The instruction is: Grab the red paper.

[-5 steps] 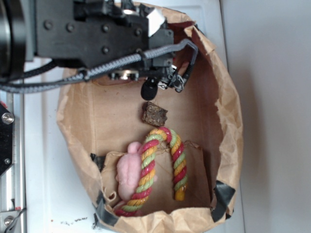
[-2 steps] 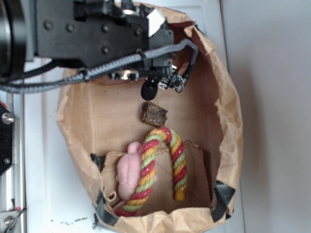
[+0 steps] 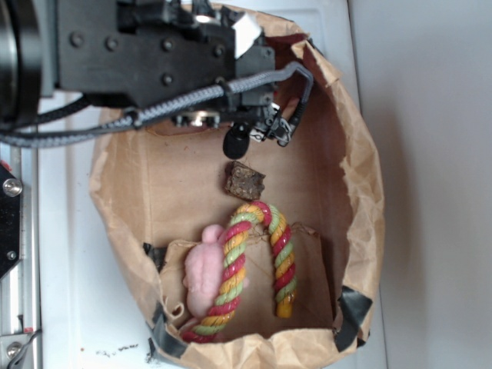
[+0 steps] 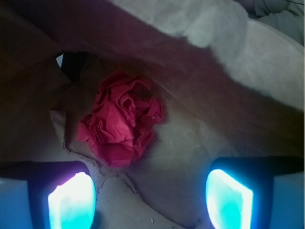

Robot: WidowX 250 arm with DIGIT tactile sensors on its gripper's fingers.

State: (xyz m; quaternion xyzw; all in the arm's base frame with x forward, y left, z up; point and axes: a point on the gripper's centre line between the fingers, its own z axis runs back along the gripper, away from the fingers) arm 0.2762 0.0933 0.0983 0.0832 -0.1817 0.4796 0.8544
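Nothing is moving between the earlier exterior pictures and this one: the arm, the bag and everything in it are sitting exactly where they were.

Seen from above, the black robot arm (image 3: 146, 58) is filling the upper left and reaching over the top rim of a brown paper bag (image 3: 361, 192) that is lying open on a white surface (image 3: 69, 292). A grey braided cable (image 3: 177, 104) is running along the arm toward its tip. Inside the bag, going left to right, a fuzzy pink lump (image 3: 204, 273) is lying near the bottom edge, touching a twisted rope (image 3: 257, 257) of red, green and yellow strands that is curving in an arch. Just above the top of the arch, a brown rough chunk (image 3: 244, 181) is resting on the bag floor, below the arm's tip. The red paper is hidden in this view.

In the wrist view, the gripper (image 4: 150, 202) is standing open, its two fingers (image 4: 71, 200) glowing blue at the lower corners with a wide gap between them, holding nothing. The red paper (image 4: 121, 124), a crumpled rose-like wad, is lying on the bag floor ahead of the gripper, nearer the left finger than the right, apart from both. A fold of brown bag wall is rising behind it.
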